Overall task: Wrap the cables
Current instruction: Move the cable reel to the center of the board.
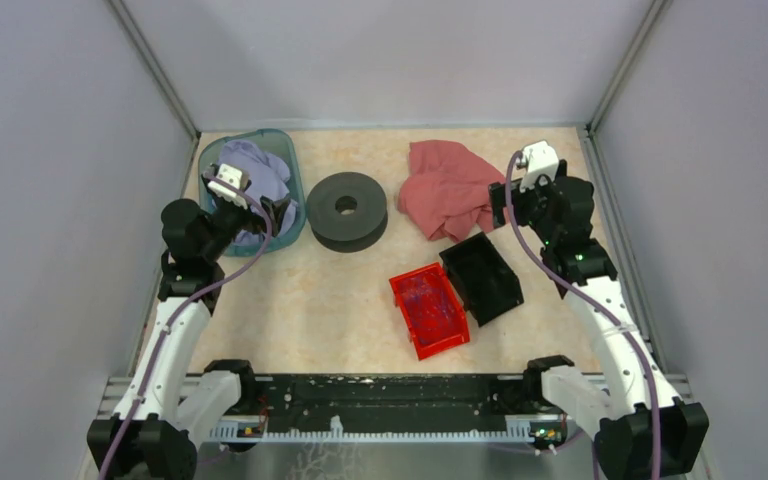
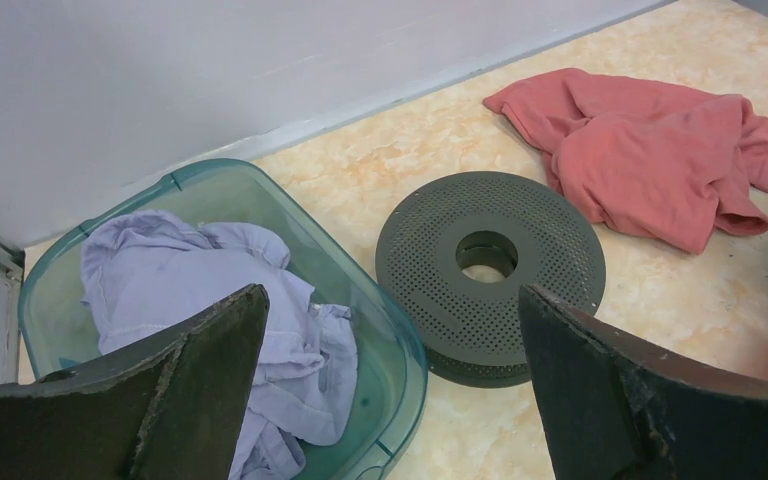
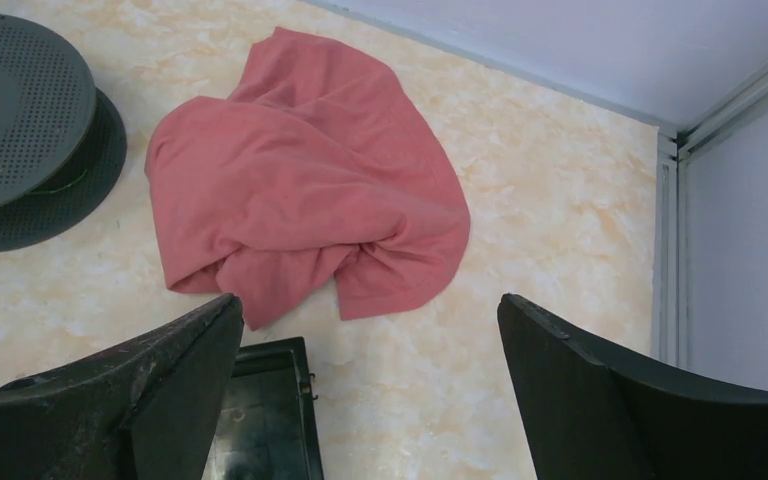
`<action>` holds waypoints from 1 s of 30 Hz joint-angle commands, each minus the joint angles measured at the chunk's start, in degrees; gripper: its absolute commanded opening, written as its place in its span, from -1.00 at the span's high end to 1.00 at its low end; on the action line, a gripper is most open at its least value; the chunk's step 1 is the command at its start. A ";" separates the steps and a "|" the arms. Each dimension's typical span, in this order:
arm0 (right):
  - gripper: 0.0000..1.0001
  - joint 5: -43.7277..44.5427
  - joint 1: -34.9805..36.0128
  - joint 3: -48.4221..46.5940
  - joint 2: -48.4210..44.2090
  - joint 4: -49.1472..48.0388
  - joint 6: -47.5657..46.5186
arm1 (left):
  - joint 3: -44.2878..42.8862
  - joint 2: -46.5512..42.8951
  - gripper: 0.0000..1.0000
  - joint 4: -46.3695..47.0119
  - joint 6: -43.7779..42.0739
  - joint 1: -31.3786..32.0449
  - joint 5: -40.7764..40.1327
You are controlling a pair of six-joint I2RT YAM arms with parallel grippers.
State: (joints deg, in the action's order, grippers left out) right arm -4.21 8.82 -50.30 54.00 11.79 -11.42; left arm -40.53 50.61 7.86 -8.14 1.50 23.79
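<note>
cables [image 1: 426, 298]: thin dark scribble inside the red bin; too fine to make out single loops. Well apart from both claws, nearer the right claw, back toward its base and off to its left.
red bin [image 1: 430, 312]: open top, on the table, one long side touching the black bin. Not in the right wrist view; only a red corner at the edge of the left wrist view.
black bin [image 1: 482, 278]: open top, just below and behind the right claw; its far end shows under that claw's left finger in the right wrist view.
right claw [image 3: 368, 300]: released, jaws spread wide, nothing between them. Hangs above the table.
pink cloth [image 3: 300, 180]: crumpled heap straight ahead of the right claw, lying flat on the table, near the black bin's far end.
spool [image 2: 490, 260]: dark round perforated flange with a centre hole, lying flat. Ahead and right of the left claw, far left of the right claw, just beside the teal basin.
left claw [image 2: 392, 300]: released, jaws spread wide, empty. Hangs over the teal basin.
teal basin [image 2: 190, 178]: see-through, right under the left claw.
lilac cloth [image 2: 180, 280]: bunched inside the basin, below the left claw's left finger.
table [image 1: 300, 310]: beige marbled top.
</note>
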 commanded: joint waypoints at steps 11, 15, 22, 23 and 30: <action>-0.98 -0.46 -0.39 0.57 -2.06 -3.65 -0.95 | 0.88 -0.01 -1.00 2.08 0.45 -0.41 1.52; -0.98 -0.65 -0.38 0.56 -2.07 -3.56 -0.95 | 0.90 -0.04 -1.00 2.06 0.08 -0.36 1.35; -0.98 0.39 -0.38 0.33 -2.63 -3.61 -1.46 | -0.97 0.67 -1.00 -1.44 -1.44 -0.58 2.69; -0.98 0.52 -0.38 0.16 -2.79 -3.42 -1.55 | -1.09 0.83 -1.00 -1.65 -1.44 -0.61 2.40; -0.98 0.34 -0.39 -1.65 -2.65 1.71 -6.81 | -1.70 2.39 -1.00 -4.12 -4.12 -0.62 4.06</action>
State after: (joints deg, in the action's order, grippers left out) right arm -3.62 8.82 -49.50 52.40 11.90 -13.65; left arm -40.27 52.38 5.72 -9.50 1.19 25.28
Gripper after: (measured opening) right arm 0.987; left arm 0.998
